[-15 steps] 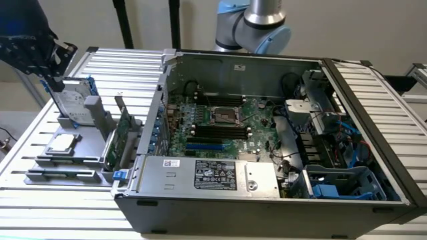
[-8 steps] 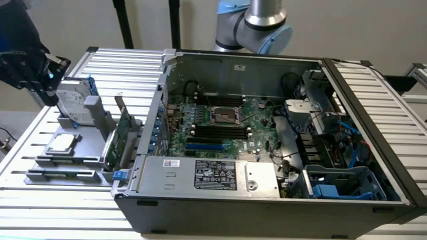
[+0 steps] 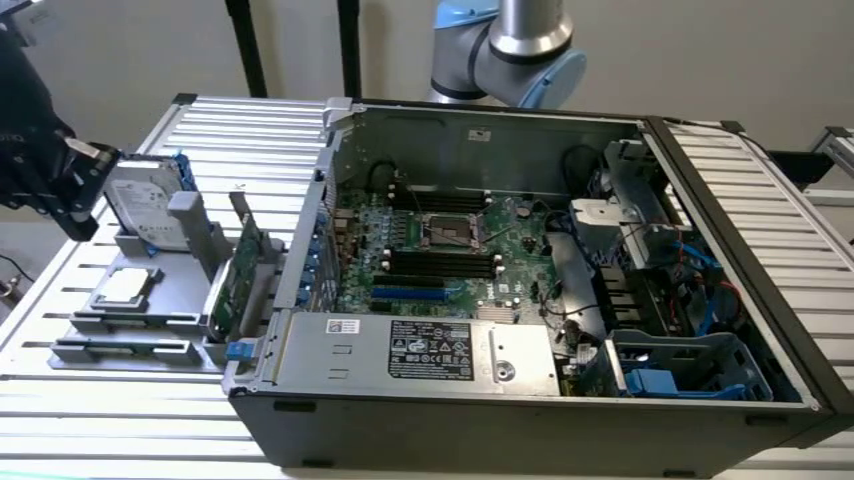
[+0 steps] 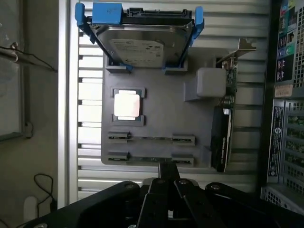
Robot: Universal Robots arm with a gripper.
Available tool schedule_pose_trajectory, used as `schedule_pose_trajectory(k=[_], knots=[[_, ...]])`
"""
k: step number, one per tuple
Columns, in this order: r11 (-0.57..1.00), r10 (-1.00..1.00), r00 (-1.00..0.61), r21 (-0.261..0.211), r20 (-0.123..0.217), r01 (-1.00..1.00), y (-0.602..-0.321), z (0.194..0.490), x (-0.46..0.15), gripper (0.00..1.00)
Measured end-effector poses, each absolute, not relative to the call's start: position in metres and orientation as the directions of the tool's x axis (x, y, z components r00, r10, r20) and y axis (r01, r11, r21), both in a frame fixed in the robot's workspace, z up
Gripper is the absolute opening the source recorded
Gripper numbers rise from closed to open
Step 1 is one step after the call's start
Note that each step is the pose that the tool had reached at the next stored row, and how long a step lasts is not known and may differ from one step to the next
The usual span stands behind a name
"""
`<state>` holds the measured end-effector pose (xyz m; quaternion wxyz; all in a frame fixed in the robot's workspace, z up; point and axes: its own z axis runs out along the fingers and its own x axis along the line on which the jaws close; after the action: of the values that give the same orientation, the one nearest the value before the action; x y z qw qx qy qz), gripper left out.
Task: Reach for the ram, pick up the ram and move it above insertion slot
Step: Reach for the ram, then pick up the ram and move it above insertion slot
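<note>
Two rams lie edge-up in clips on the grey parts tray (image 4: pixel 156 121): one thin green stick (image 4: pixel 151 138) and a second (image 4: pixel 151 159) beside it. My gripper (image 4: pixel 166 172) hovers above the tray's edge just past the second stick, its fingers together and holding nothing. In the exterior view the black gripper (image 3: pixel 64 195) hangs at the far left, over the tray (image 3: pixel 94 330). The insertion slots, several long black parallel sockets (image 3: pixel 441 263), sit on the motherboard inside the open computer case.
On the tray stand a silver hard drive with blue rails (image 4: pixel 140 45), a processor chip (image 4: pixel 127 104) and a green card with a metal bracket (image 4: pixel 227 109). The case wall (image 3: pixel 310 230) rises between tray and motherboard. A blue slot (image 3: pixel 407 293) lies next to the black sockets.
</note>
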<state>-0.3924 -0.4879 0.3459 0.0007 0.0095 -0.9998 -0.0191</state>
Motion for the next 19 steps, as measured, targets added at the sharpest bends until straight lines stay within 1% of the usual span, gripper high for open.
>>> schedule_pose_trajectory(k=[8,19], knots=[[0.999,-0.027,-1.0,0.042,0.001,-0.027,-0.4913,0.3449,-0.395,0.11],[0.975,-0.22,-0.975,0.042,0.001,-0.22,-0.4913,0.3449,-0.3951,0.11]])
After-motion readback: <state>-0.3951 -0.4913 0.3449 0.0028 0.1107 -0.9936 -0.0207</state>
